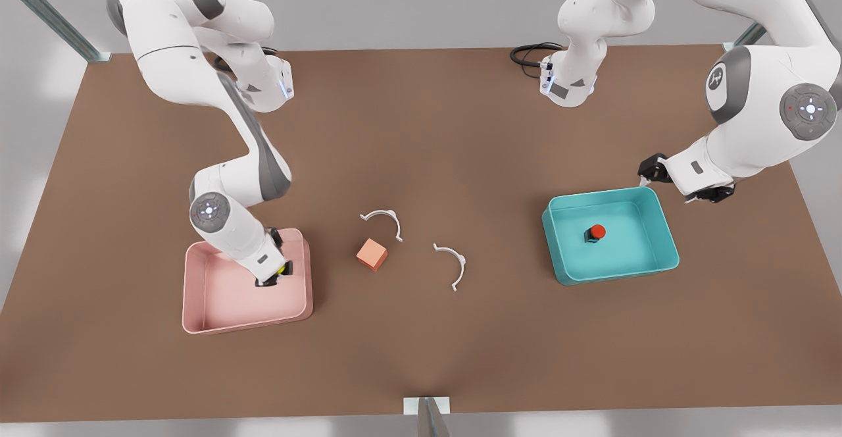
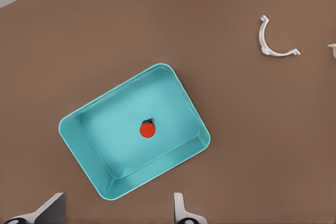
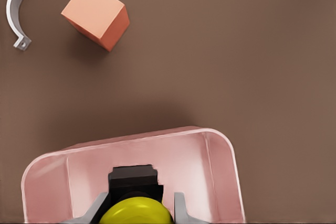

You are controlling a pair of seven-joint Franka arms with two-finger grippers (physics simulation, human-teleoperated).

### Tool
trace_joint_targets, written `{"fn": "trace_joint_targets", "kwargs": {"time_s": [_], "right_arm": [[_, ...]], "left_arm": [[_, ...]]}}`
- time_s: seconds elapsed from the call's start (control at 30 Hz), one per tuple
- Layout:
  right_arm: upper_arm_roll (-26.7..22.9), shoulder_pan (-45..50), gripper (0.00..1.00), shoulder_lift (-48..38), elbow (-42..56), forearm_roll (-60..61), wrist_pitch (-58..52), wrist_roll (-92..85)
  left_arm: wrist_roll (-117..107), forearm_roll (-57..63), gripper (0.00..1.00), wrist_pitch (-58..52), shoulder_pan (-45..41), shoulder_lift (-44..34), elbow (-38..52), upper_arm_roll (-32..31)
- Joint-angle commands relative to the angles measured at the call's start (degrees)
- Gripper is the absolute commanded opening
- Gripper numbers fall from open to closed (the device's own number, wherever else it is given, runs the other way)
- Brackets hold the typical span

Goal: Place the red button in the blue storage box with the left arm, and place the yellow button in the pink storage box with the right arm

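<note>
Lowering yellow button into pink box; red one already boxed

Holding the yellow button (image 3: 135,211) between its two fingers (image 3: 177,207), the right gripper (image 1: 275,277) sits inside the pink storage box (image 1: 197,292), at the end nearer the table's middle. In the right wrist view the fingers press on either side of the button's yellow cap, with its dark base beyond them against the box floor or just above it; contact with the floor can't be confirmed. Likely reason for the low hold: release close to the floor so the button doesn't bounce or roll out. Judged step: release not yet done.

The red button (image 1: 596,231) stands upright near the middle of the blue storage box (image 1: 658,262), free of any gripper, so the left arm's half looks finished.

The left gripper (image 1: 681,183) hangs just beyond the blue box's far corner on the front view's right, above the table and clear of the rim. In the left wrist view its fingers (image 2: 180,211) are spread wide with nothing between them. It appears to be waiting.

A salmon-orange cube (image 1: 371,254) and two white curved clips (image 1: 383,220) (image 1: 452,262) lie on the brown table (image 1: 421,358) between the boxes, apart from each other and both boxes.
</note>
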Motion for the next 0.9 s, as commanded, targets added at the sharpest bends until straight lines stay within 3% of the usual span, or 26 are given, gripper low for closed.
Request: {"fn": "trace_joint_targets", "kwargs": {"time_s": [0.0, 0.23, 0.33, 0.37, 0.4, 0.5, 0.57, 0.6, 0.63, 0.73, 0.77, 0.83, 0.87], "right_arm": [[0.04, -1.86, 0.43, 0.09, -0.36, -0.07, -2.89, 2.07], [-0.49, -8.19, 0.5, 4.75, -0.88, -0.16, -2.1, -0.21], [-0.49, -9.16, 0.65, 6.42, -0.53, -0.16, -1.48, -0.39], [-0.49, -9.42, 0.77, 6.6, -0.01, -0.25, -1.39, -0.56], [-0.49, -9.34, 0.97, 7.83, 1.66, -0.42, -1.31, -0.65], [0.13, -8.2, 1.0, 8.27, 5.0, -1.3, -1.22, -1.62], [1.8, -7.14, 1.0, 4.94, 14.23, -1.04, -3.41, -3.12], [1.1, -6.26, 1.0, -2.16, 13.27, -0.16, -4.99, 3.18], [-6.09, 0.84, 1.0, -8.68, 12.04, -0.16, -8.14, 21.44], [-7.43, 1.83, 1.0, -18.97, 10.36, 0.19, -24.56, 68.57], [-9.72, 2.09, 1.0, -21.25, 8.88, 2.48, -32.4, 74.23], [-9.28, 2.36, 1.0, -21.53, 7.73, 3.36, -32.95, 73.8], [-11.47, 2.18, 1.0, -21.26, 8.17, 3.71, -33.3, 73.62]], "left_arm": [[4.72, 0.02, 1.0, -0.22, -0.02, -0.08, 0.03, -0.02], [4.64, 0.02, 1.0, -0.66, 0.07, -0.08, 0.03, -0.02], [4.55, 0.02, 1.0, -0.66, 0.07, -0.08, 0.03, -0.02], [4.55, 0.02, 1.0, -0.66, 0.07, -0.08, 0.03, -0.02], [4.55, 0.02, 1.0, -0.75, 0.07, -0.17, 0.03, -0.02], [4.72, 0.02, 1.0, -0.66, 0.07, -0.25, 0.03, 0.24], [4.55, 0.02, 1.0, -0.66, 0.07, -0.34, 0.03, 0.24], [4.46, 0.02, 1.0, -0.66, 0.07, -0.34, 0.03, 0.24], [4.29, 0.02, 1.0, -0.66, 0.07, -0.52, 0.03, 0.24], [3.58, 0.11, 1.0, -0.66, -0.11, -0.69, 0.03, 0.16], [3.58, 0.11, 1.0, -0.66, -0.11, -0.69, 0.03, 0.16], [3.58, 0.11, 1.0, -0.57, -0.11, -0.61, 0.03, 0.16], [3.58, 0.11, 1.0, -0.57, -0.11, -0.69, 0.03, 0.16]]}}
